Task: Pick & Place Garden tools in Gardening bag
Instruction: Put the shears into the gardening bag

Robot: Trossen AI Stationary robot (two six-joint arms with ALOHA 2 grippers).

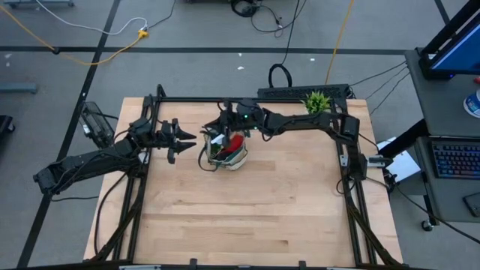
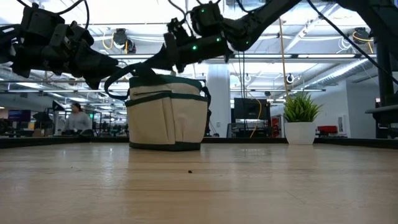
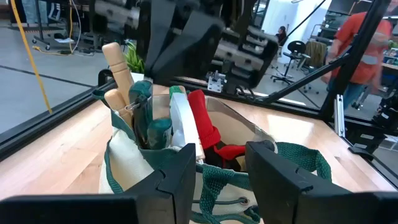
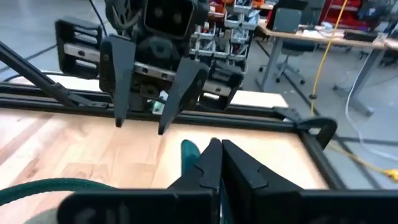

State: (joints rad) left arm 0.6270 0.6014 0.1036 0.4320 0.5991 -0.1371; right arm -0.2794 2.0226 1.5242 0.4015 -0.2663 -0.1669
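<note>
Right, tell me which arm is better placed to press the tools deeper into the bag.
Right, probably. The right gripper hangs shut just above the gardening bag, while the left gripper sits open beside the bag, off to one side.

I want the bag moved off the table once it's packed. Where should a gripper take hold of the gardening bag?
By a dark green loop handle, from above. The gardening bag stands upright, its body looks too wide for the fingers, and tool handles and a red glove fill the opening. The left gripper is open beside it; the right gripper is shut above it.
</note>
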